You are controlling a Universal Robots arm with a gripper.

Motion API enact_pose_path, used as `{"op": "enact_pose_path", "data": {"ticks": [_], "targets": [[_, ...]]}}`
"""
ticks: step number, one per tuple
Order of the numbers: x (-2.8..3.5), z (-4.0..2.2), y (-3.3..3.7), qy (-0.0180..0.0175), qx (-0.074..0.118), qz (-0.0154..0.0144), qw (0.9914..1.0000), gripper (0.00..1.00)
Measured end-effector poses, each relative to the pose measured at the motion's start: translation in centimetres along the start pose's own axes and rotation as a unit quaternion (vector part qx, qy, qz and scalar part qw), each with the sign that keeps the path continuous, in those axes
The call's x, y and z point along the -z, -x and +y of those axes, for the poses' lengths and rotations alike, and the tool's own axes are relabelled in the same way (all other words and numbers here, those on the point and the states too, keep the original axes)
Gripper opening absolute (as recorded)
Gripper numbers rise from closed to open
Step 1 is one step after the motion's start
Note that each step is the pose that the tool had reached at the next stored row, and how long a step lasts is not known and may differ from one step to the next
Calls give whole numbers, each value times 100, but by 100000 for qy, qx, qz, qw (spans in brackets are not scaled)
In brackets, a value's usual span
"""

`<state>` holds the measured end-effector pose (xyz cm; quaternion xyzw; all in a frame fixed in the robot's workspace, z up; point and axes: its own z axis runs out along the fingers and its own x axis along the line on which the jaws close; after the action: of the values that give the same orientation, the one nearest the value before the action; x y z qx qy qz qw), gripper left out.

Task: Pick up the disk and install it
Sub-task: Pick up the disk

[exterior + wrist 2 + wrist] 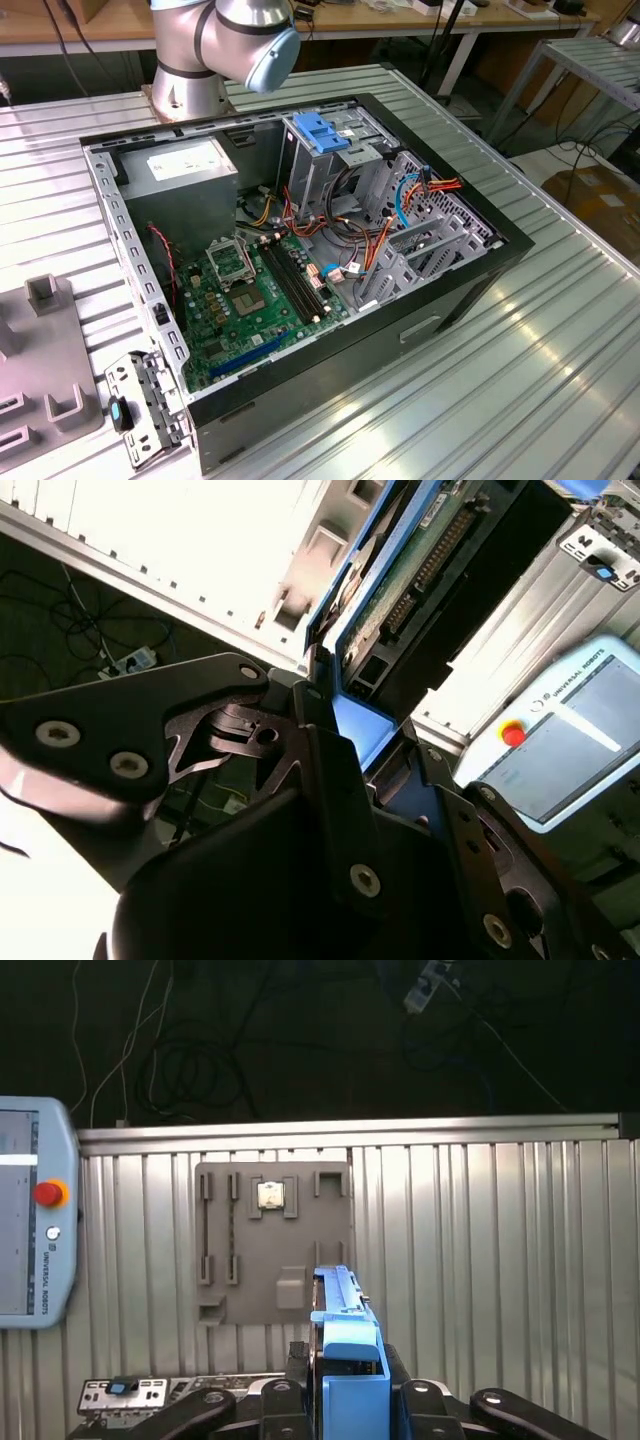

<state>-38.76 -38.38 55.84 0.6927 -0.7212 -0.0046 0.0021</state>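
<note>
First wrist view: gripper point(345, 1405) clamped on the disk point(343, 1310), which stands on edge with its blue rail outward, clear of the tabletop point(480, 1260) and the grey fixture plate point(265, 1245). The edge grip probably suits sliding it into the drive cage point(322, 150).

An open computer case point(440, 300) lay on its side on a ribbed metal table point(530, 400). Inside it, a green motherboard point(250, 300) covered the floor, with a grey power-supply box point(190, 175) (white sticker on top) at the far corner and a metal cage point(322, 135) with a blue plastic top just beside it. Orange and red cables point(440, 185) ran near the cage. At the exterior view's left, a grey fixture plate point(40, 370) sat on the table, with a metal bracket point(145, 400) between it and the case.
</note>
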Motion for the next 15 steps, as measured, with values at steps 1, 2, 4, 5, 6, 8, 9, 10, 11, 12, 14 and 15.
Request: {"op": "enact_pose_path", "data": {"ticks": [1,2,4,5,6,8,9,10,11,12,14,15], "targets": [[-16,-2,-7,6,3,2,100000,37],[-41,-5,-14,14,2,7,100000,37],[-81,-39,-15,15,3,11,100000,37],[-99,-67,-14,11,5,6,100000,37],[-117,-100,-13,11,4,8,100000,37],[-155,-168,-10,17,-16,11,100000,37],[-173,-199,-9,17,-27,9,100000,37],[-200,-245,-7,11,-39,5,100000,37],[-220,-281,-6,12,-48,8,100000,37],[-239,-319,-5,13,-52,17,100000,37],[-287,-441,0,4,-73,138,100000,37],[-307,-529,4,6,-81,237,100000,37]]}}
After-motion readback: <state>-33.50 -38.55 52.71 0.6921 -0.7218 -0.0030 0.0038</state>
